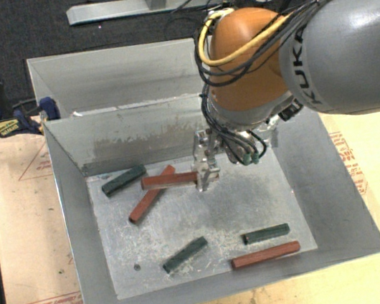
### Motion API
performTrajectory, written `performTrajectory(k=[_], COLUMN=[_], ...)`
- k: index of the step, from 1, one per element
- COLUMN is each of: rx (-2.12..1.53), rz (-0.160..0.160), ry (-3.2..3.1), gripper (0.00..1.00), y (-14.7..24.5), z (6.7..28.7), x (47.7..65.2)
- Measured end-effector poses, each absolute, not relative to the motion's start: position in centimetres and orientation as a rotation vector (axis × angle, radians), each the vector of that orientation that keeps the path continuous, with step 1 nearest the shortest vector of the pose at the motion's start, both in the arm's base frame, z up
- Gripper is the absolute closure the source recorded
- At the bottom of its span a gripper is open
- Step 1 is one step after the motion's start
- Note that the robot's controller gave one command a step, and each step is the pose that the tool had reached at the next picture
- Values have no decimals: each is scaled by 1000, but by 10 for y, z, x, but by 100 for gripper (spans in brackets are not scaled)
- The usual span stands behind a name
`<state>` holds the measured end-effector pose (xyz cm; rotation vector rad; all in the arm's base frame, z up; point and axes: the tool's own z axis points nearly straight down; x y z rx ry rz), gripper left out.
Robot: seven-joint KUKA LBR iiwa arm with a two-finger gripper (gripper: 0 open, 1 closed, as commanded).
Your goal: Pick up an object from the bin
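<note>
The gripper sits at the right end of the far red bar; whether it grips cannot be told. Bare bin floor lies to its right.

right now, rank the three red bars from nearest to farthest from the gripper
1. level red bar, mid-bin, its right end at the gripper
2. slanted red bar, just left of and below the first
3. front red bar, by the near right corner
</note>
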<state>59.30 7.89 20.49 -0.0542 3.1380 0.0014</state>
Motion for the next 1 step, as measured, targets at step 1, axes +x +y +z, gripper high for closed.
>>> performTrajectory(k=[1], rx=[-54], rz=[2], ry=[3138], gripper=[100], y=[79], z=[205], x=[593])
